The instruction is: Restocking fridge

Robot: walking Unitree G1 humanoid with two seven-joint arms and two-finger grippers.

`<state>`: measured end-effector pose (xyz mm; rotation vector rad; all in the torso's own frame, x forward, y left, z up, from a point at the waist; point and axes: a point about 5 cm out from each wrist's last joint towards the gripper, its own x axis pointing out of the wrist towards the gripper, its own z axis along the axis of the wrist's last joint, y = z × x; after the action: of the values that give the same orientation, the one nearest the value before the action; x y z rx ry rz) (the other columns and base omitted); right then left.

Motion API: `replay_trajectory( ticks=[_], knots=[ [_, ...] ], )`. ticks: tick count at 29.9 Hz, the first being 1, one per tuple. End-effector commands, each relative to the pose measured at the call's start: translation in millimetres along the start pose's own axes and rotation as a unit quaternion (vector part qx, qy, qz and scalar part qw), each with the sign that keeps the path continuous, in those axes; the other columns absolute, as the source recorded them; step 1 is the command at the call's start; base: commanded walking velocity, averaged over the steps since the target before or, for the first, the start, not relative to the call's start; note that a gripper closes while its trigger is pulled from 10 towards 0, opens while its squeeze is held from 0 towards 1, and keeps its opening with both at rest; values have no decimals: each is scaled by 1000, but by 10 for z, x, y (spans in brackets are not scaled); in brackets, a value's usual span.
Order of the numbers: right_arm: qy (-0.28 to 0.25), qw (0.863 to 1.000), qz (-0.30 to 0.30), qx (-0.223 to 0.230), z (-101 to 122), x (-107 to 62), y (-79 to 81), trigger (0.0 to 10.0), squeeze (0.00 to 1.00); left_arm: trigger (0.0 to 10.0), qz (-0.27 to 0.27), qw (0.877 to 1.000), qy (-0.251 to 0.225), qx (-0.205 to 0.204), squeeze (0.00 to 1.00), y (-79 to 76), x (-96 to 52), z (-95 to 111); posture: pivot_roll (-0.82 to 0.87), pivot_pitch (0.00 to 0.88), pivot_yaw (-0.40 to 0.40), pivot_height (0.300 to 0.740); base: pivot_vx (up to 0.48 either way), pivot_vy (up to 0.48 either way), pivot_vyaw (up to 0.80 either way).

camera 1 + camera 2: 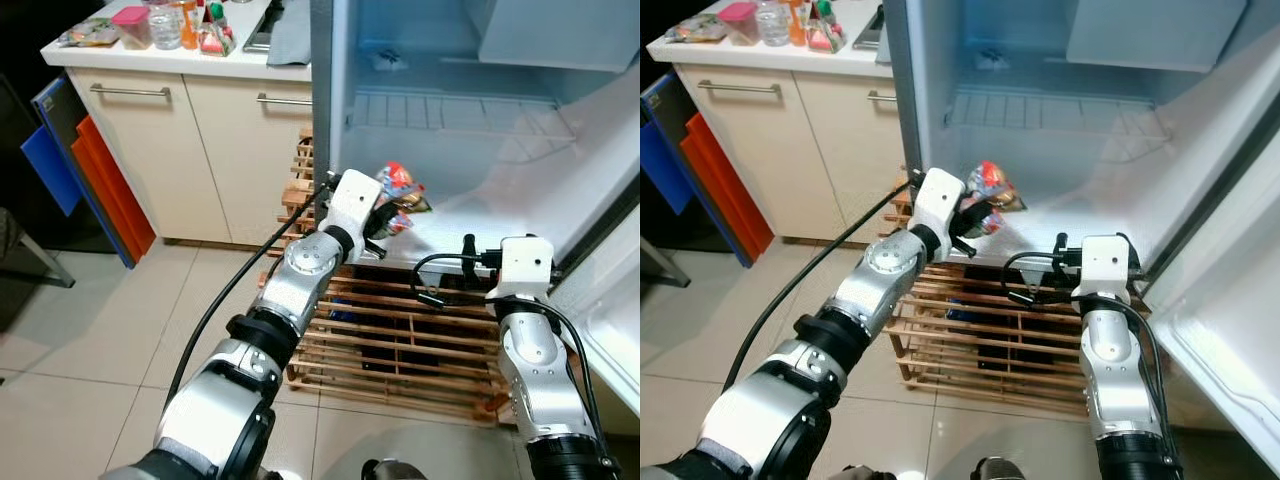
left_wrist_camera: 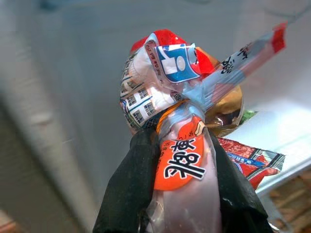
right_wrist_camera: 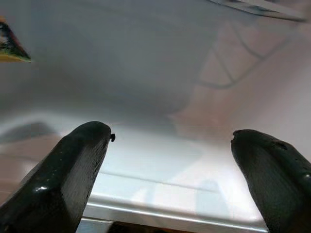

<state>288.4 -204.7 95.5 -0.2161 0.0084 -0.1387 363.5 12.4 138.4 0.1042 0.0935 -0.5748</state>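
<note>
The open fridge (image 1: 520,130) stands in front of me, white inside, with a wire shelf (image 1: 450,112) high at the back. My left gripper (image 1: 385,222) reaches over the fridge's lower front lip and is shut on a bundle of snack packets (image 1: 400,188) in red, blue and white wrappers. In the left wrist view the black fingers (image 2: 129,194) pinch a clear packet with an orange label (image 2: 181,162), with more packets (image 2: 160,77) bunched beyond it. My right gripper (image 3: 177,160) is open at the fridge's front edge, to the right of the bundle, with nothing between its fingers.
A wooden slatted rack (image 1: 400,340) lies on the tiled floor under the fridge front. The fridge door (image 1: 615,330) hangs open on the right. To the left are cream cabinets (image 1: 170,150), a counter (image 1: 160,55) with jars and packets, and orange and blue boards (image 1: 90,170) leaning nearby.
</note>
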Motion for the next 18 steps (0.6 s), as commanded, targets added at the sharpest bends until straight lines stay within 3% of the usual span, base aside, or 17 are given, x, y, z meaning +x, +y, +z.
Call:
replay_trajectory(
  ticks=[1,10,18],
  knots=[
    [11,1000,2,1,-38,-17,-12,10000,0,10000,0,1000,-13,14,0,-50,45,89,-188,0,36,740,0,0,-725],
    [20,1000,19,-9,-67,-126,-15,10000,0,10000,4,1000,5,18,0,-119,110,72,-238,0,31,740,0,0,0],
    [20,999,25,-20,-54,-296,-107,10000,0,10000,17,1000,13,7,0,-74,147,130,-309,0,17,740,0,0,-763]
  ],
)
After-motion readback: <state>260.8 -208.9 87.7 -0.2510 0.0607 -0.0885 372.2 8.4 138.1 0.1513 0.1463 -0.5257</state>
